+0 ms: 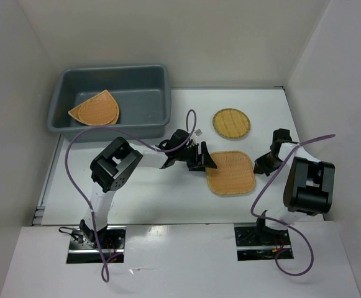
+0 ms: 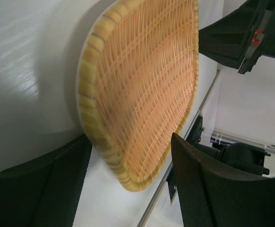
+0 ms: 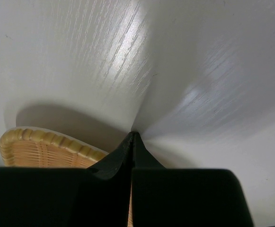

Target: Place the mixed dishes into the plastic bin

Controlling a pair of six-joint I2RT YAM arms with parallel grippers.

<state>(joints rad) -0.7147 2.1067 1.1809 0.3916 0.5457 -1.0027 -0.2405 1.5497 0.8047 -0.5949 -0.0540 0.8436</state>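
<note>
1. Though plainly woven, the orange-tan rounded square plate [image 1: 230, 172] has a thick braided rim.
2. Its left edge sits between the left gripper's [image 1: 208, 161] parted fingers.
3. The right gripper [image 1: 258, 165], fingers together, rests beside its right edge.

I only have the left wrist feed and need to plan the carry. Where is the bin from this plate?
Observer: The plastic bin sits at the far left of the table; the rounded square plate lies nearer and to its right.
Operator: Anything in it already?
Observer: One rounded triangle plate, in its left half.
Operator: Any other dishes outside it?
Observer: A smaller round plate, just beyond the square one and apart from it.
</note>
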